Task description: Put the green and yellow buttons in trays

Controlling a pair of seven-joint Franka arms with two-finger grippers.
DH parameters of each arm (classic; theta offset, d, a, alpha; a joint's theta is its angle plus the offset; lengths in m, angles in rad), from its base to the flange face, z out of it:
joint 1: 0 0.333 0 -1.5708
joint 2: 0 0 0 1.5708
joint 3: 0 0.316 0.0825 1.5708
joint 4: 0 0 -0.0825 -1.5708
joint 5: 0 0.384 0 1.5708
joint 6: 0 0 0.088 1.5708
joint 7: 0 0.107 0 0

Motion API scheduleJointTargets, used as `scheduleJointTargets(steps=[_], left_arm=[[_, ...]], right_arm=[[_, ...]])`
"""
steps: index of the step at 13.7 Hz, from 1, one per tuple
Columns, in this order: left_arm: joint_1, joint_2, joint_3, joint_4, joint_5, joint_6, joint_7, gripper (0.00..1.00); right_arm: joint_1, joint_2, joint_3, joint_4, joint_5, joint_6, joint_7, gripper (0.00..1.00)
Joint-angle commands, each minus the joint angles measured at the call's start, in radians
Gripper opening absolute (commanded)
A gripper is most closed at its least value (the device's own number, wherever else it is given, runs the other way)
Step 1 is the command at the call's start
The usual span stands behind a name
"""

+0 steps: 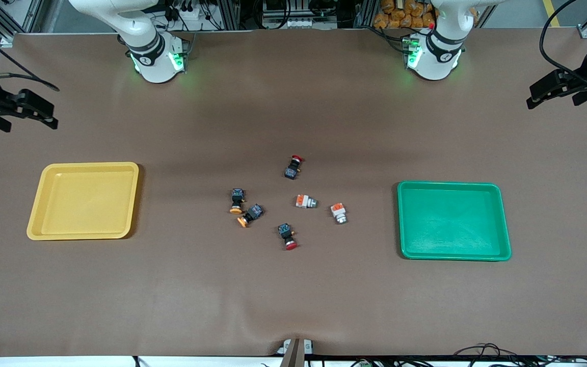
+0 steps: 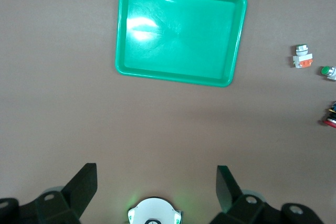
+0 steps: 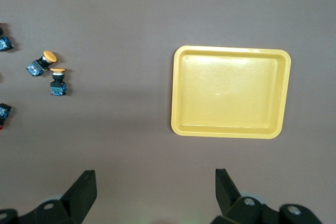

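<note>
Two black-bodied buttons with orange-yellow caps (image 1: pixel 237 201) (image 1: pixel 250 214) lie mid-table; they also show in the right wrist view (image 3: pixel 41 64) (image 3: pixel 58 81). Two white-bodied buttons with orange blocks (image 1: pixel 305 202) (image 1: pixel 339 213) lie beside them toward the green tray (image 1: pixel 451 221). Both of them show in the left wrist view (image 2: pixel 302 57). The yellow tray (image 1: pixel 84 201) lies at the right arm's end and holds nothing. The green tray holds nothing. My left gripper (image 1: pixel 540 94) (image 2: pixel 156 174) is open and empty, high over the left arm's end. My right gripper (image 1: pixel 44 113) (image 3: pixel 155 178) is open and empty, high over the right arm's end.
Two black-bodied buttons with red caps (image 1: pixel 293 167) (image 1: pixel 287 236) lie among the others, one farther from the front camera, one nearer. The green tray (image 2: pixel 178 32) and the yellow tray (image 3: pixel 231 93) show in the wrist views. Brown table mat (image 1: pixel 293 295) all around.
</note>
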Motion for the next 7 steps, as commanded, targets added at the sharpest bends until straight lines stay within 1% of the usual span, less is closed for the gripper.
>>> scheduleJointTargets(steps=[1,4,7], left_arm=[[-0.008,0.048,-0.011,0.019,-0.020,0.000,0.010,1.00],[-0.009,0.105,-0.069,0.015,-0.020,0.052,-0.044,1.00],[-0.011,0.177,-0.152,-0.002,-0.014,0.137,-0.212,1.00]], right_arm=[[0.013,0.007,-0.005,0.022,-0.006,-0.003,-0.002,1.00],[0.028,0.005,-0.005,0.025,0.000,-0.008,-0.001,1.00],[0.025,0.007,-0.006,0.025,-0.008,0.001,-0.001,1.00]])
